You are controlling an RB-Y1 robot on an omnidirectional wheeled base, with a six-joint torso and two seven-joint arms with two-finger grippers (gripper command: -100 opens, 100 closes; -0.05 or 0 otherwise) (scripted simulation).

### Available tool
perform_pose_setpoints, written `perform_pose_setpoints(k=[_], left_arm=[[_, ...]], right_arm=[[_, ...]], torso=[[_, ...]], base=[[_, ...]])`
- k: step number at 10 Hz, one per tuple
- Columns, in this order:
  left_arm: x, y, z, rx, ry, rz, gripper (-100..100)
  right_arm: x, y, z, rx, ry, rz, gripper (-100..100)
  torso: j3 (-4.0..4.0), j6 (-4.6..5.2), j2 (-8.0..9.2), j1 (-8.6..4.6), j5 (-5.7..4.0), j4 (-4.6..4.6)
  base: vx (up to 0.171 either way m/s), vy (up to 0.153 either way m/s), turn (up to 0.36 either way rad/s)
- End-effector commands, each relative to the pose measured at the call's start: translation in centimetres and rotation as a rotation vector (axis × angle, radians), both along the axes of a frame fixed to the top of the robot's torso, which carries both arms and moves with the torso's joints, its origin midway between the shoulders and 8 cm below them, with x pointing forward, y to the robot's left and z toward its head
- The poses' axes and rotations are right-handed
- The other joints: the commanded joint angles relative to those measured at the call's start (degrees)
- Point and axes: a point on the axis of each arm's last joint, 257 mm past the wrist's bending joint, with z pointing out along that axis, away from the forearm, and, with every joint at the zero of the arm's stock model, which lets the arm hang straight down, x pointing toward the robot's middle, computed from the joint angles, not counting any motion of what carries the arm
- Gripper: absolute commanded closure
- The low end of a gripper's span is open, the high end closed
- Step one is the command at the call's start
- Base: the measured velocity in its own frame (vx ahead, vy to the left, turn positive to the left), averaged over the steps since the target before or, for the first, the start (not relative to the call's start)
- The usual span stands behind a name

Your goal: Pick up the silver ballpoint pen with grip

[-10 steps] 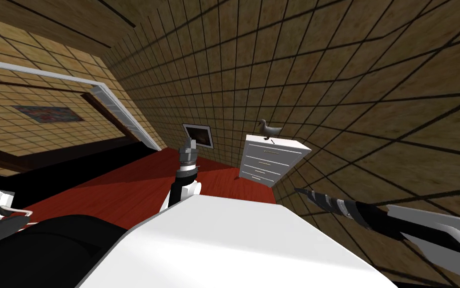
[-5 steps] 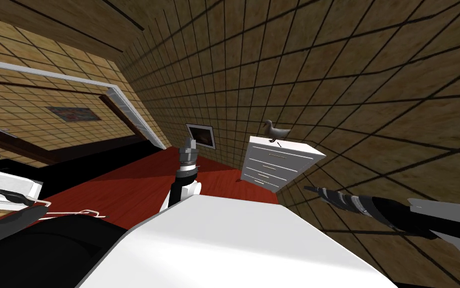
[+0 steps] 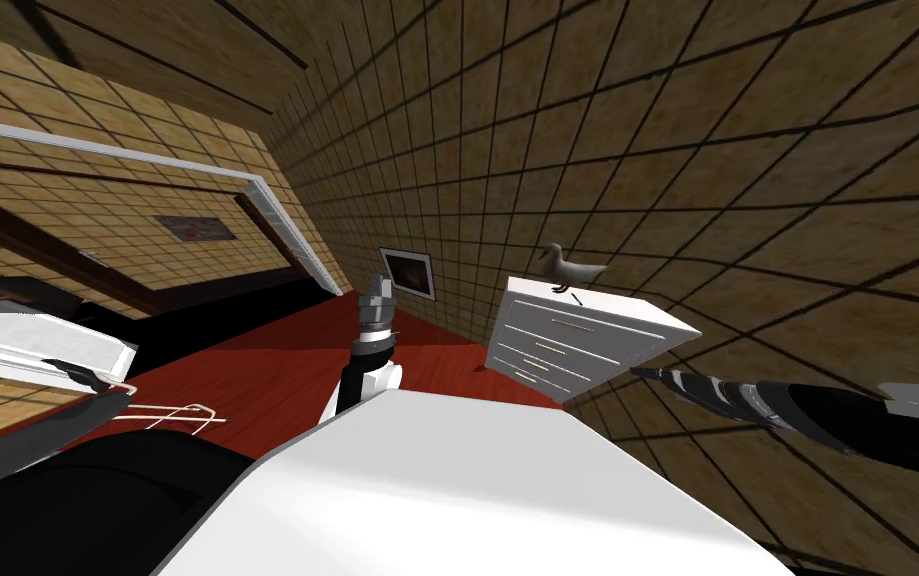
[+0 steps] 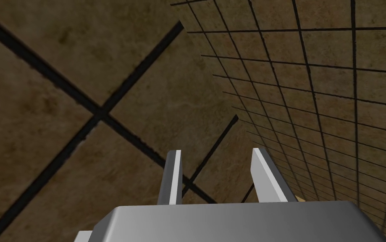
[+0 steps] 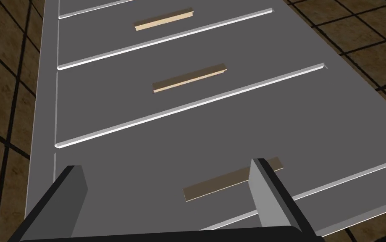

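Note:
A white chest of drawers stands against the tiled wall, ahead and to the right. On its top lies a thin dark pen beside a grey duck figure. My right gripper reaches in from the right, level with the chest's lower drawers. In the right wrist view it is open, facing the drawer fronts and their bar handles, with nothing between its fingers. My left gripper is raised in the middle, and its fingers are open and empty.
A small framed picture hangs low on the wall left of the chest. The floor is red wood. At the far left stand a white piece of furniture, a thin wire shape and a white-framed opening with a black area.
My view has swung and moved closer, so the chest of drawers now sits further right and looks larger. The right arm has slid right in the picture. The left arm holds its place.

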Motion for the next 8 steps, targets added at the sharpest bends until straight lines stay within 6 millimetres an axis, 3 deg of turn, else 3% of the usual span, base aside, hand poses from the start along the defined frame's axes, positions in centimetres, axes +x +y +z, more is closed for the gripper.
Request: perform_pose_setpoints(k=[1, 5, 8], left_arm=[[0.0, 0.0, 0.0, 0.000, 0.000, 0.000, 0], [0.0, 0.0, 0.0, 0.000, 0.000, 0.000, 0], [0.0, 0.0, 0.0, 0.000, 0.000, 0.000, 0]], right_arm=[[0.3, -1.6, 2.0, -0.046, 0.006, -0.016, -100], [0.6, -3.7, 5.7, -0.128, 0.013, -0.034, -100], [0.7, -4.8, 8.4, -0.176, 0.020, -0.057, -100]], torso=[[0.00, 0.00, 0.00, 0.00, 0.00, 0.00], [-0.17, -0.06, -0.31, -0.10, -0.02, -0.07], [-0.29, -0.06, -0.49, -0.20, -0.05, -0.13]], base=[[0.178, -0.015, 0.139], [0.176, -0.049, 0.167], [0.255, -0.089, 0.217]])
